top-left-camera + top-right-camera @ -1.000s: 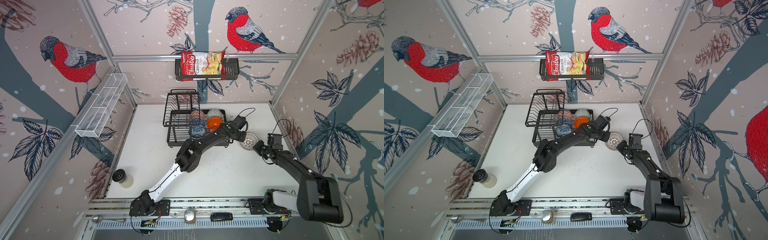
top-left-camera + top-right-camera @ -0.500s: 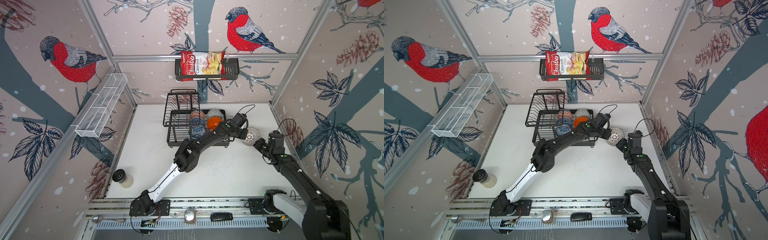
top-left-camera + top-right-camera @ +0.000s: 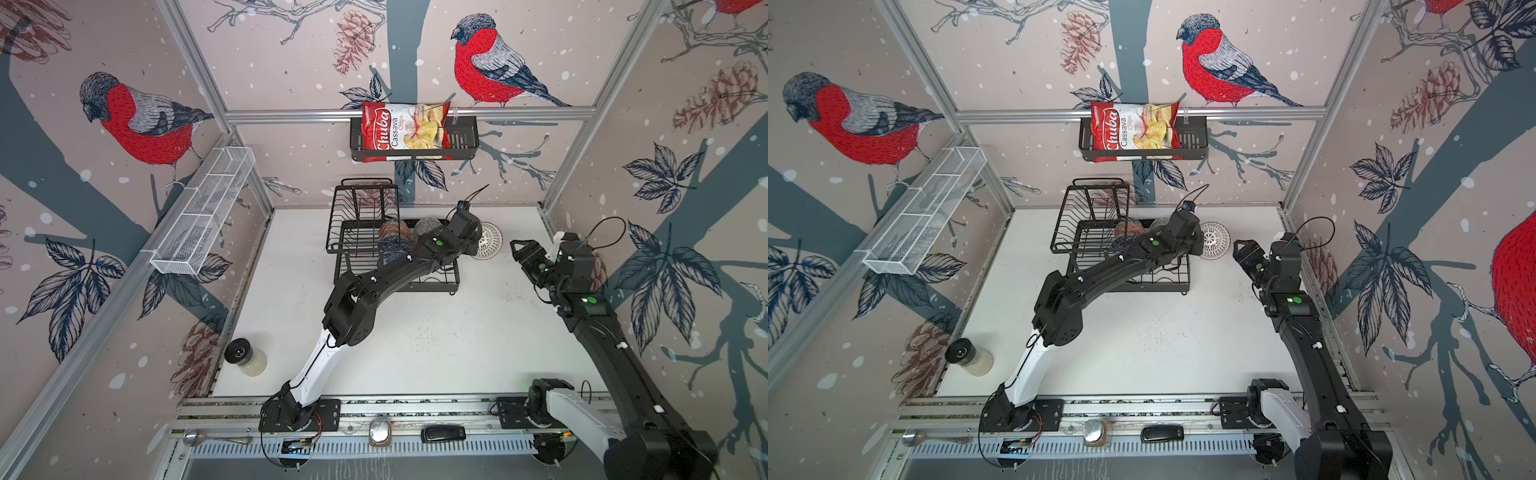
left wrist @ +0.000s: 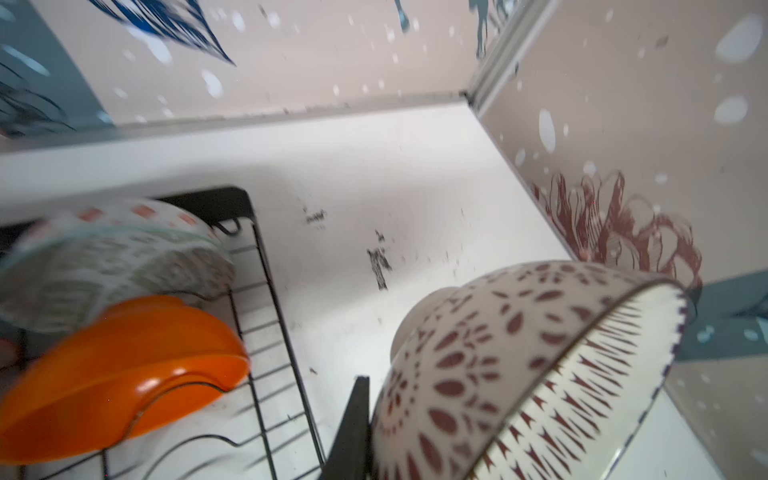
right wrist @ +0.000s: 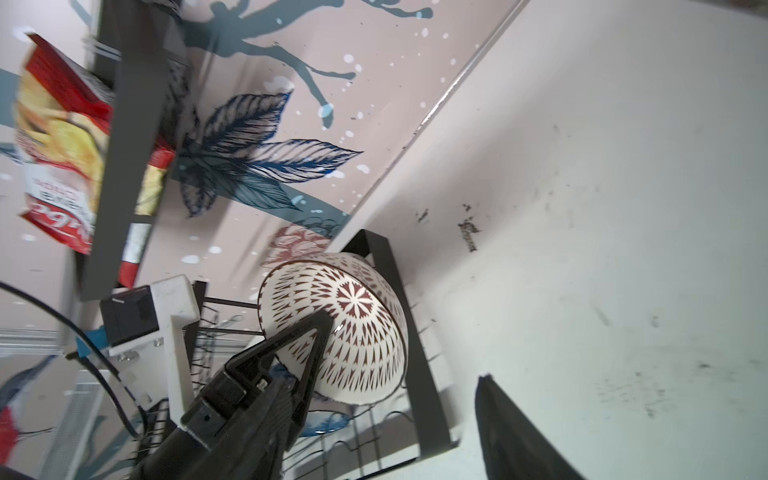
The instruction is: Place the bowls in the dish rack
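Observation:
My left gripper (image 3: 478,248) is shut on the rim of the white lattice-patterned bowl (image 3: 489,246), which hangs on edge just right of the dish rack (image 3: 360,249). In the left wrist view one dark finger (image 4: 353,424) presses the bowl (image 4: 519,365) from outside. The rack holds the plain orange bowl (image 4: 124,374), the grey-white bowl (image 4: 104,266) and the orange-white bowl (image 3: 392,228); my left arm covers part of it in both top views. My right gripper (image 3: 518,251) stands open and empty, apart from the bowl on its left.
A black basket with a chips bag (image 3: 405,133) hangs on the back wall. A white mesh shelf (image 3: 203,220) runs along the left wall. A black-lidded jar (image 3: 245,357) stands at the table's front left. The right wall is close behind my right arm.
My right gripper has let go of the lattice bowl, opened and drawn back to the right. The left gripper has carried the bowl toward the back, beside the rack.

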You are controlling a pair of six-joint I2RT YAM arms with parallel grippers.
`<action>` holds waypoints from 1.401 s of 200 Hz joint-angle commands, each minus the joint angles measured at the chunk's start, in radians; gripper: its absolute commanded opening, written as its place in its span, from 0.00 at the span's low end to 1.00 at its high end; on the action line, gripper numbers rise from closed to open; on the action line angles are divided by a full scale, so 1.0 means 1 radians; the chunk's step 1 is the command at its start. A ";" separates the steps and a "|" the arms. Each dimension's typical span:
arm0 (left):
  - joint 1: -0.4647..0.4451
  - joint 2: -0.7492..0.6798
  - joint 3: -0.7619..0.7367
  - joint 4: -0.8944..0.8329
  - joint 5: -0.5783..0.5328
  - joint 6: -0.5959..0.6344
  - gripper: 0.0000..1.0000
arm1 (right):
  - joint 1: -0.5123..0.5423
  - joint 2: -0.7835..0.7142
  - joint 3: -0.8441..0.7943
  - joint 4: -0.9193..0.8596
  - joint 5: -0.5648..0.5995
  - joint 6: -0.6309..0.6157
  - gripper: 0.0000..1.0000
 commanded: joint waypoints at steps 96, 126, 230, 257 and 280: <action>-0.087 -0.195 -0.424 0.861 -0.294 0.297 0.00 | 0.062 0.225 0.163 0.400 -0.268 0.531 0.67; -0.105 -0.259 -0.561 1.020 -0.309 0.366 0.00 | 0.127 0.316 0.194 0.448 -0.258 0.550 0.62; -0.116 -0.475 -0.756 0.899 -0.278 0.355 0.50 | 0.227 0.352 0.111 0.643 -0.210 0.568 0.00; -0.116 -0.543 -0.812 0.793 -0.307 0.277 0.95 | 0.234 0.376 0.096 0.705 -0.206 0.581 0.00; -0.112 -0.661 -0.911 0.686 -0.324 0.157 0.98 | 0.241 0.389 0.081 0.741 -0.217 0.585 0.00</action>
